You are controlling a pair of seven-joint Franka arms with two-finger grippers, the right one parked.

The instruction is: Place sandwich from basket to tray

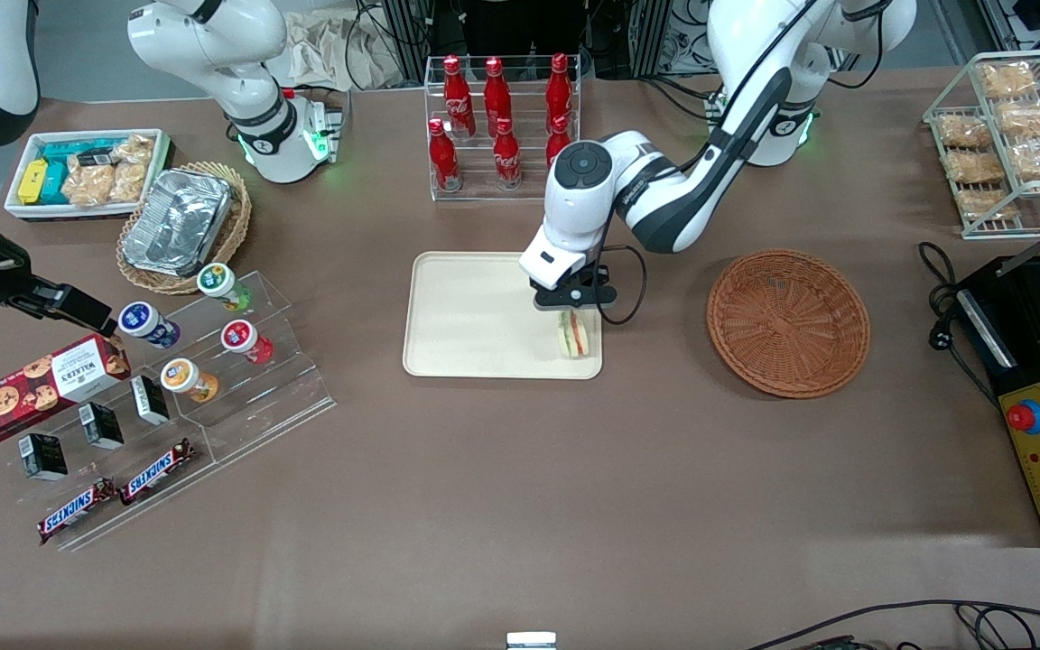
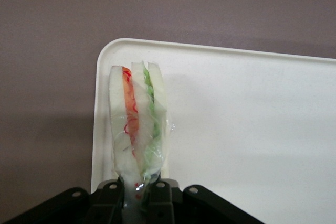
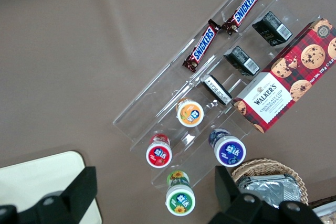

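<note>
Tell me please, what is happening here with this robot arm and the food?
The left arm's gripper is shut on a wrapped sandwich and holds it at a corner of the cream tray, the corner nearest the front camera on the basket's side. The wrist view shows the sandwich over the tray's rim area; whether it already rests on the tray I cannot tell. The reddish-brown wicker basket beside the tray holds nothing now.

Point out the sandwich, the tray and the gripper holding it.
sandwich (image 2: 137,124), left wrist view, on its layered cut edge.
tray (image 1: 470,311), front view, on its bare floor.
gripper (image 1: 572,305), front view, between its fingertips, shut on the sandwich over the tray.
</note>
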